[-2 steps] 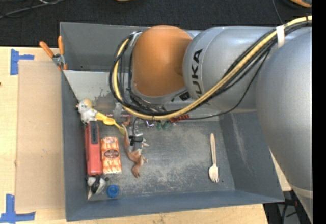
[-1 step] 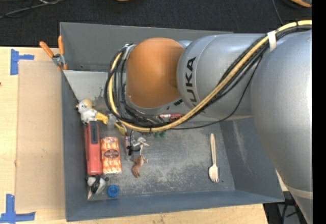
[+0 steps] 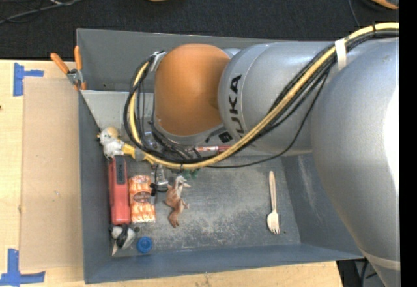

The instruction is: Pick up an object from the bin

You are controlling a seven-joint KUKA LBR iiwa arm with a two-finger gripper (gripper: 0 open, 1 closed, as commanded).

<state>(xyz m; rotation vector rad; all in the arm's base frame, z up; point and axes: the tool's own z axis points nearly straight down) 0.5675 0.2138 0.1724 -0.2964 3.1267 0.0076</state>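
My gripper [image 3: 158,182] reaches down from under the orange cover at the bin's left side. It sits just above a brown toy animal [image 3: 174,206] lying on the bin floor. To the left of the gripper, and close against it, lies an orange and white packet [image 3: 142,201]. Beside the packet, a long red flat thing [image 3: 119,192] runs along the left wall.
A small white and yellow toy [image 3: 111,143] lies at the left wall above the red thing. A blue cap [image 3: 144,244] and a black and white piece [image 3: 123,237] sit in the front left corner. A pale wooden fork [image 3: 273,204] lies alone at the right.
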